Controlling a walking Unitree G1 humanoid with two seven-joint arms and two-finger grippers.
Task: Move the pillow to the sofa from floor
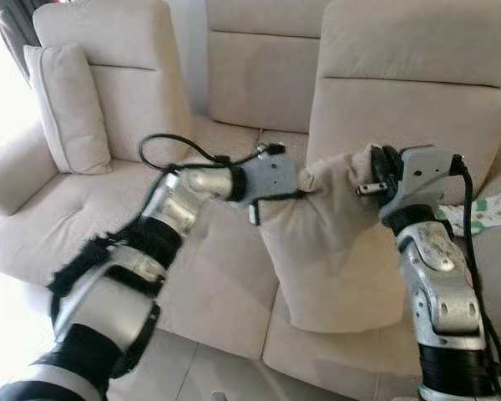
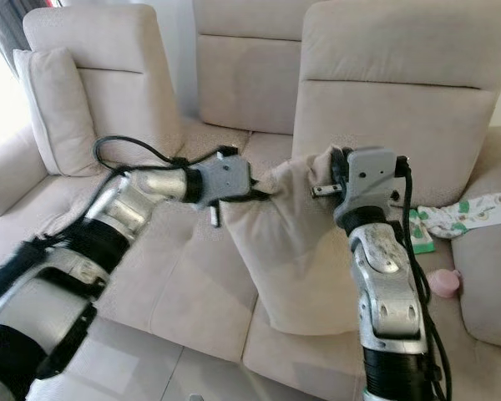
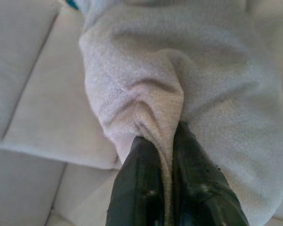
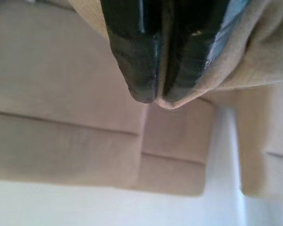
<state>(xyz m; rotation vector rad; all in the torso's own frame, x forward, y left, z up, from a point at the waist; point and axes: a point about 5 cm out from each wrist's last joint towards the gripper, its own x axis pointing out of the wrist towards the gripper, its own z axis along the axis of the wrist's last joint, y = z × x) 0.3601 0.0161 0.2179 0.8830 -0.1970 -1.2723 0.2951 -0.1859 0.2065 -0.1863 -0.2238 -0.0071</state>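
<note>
A beige pillow (image 1: 334,251) hangs upright between my two arms, its lower edge resting on the sofa seat (image 1: 108,209) before the right backrest. My left gripper (image 1: 299,190) is shut on the pillow's upper left corner. In the left wrist view its black fingers (image 3: 141,188) pinch a fold of the fabric (image 3: 155,99). My right gripper (image 1: 376,180) is shut on the pillow's upper right corner. In the right wrist view the fingers (image 4: 141,56) clamp the cloth edge (image 4: 212,75), with the sofa backrest beyond.
A second beige pillow (image 1: 67,109) leans against the sofa's left backrest. On the right seat lie a white cloth with green print (image 2: 476,210) and a small pink object (image 2: 443,282). Pale floor tiles (image 1: 192,372) show below the seat's front edge.
</note>
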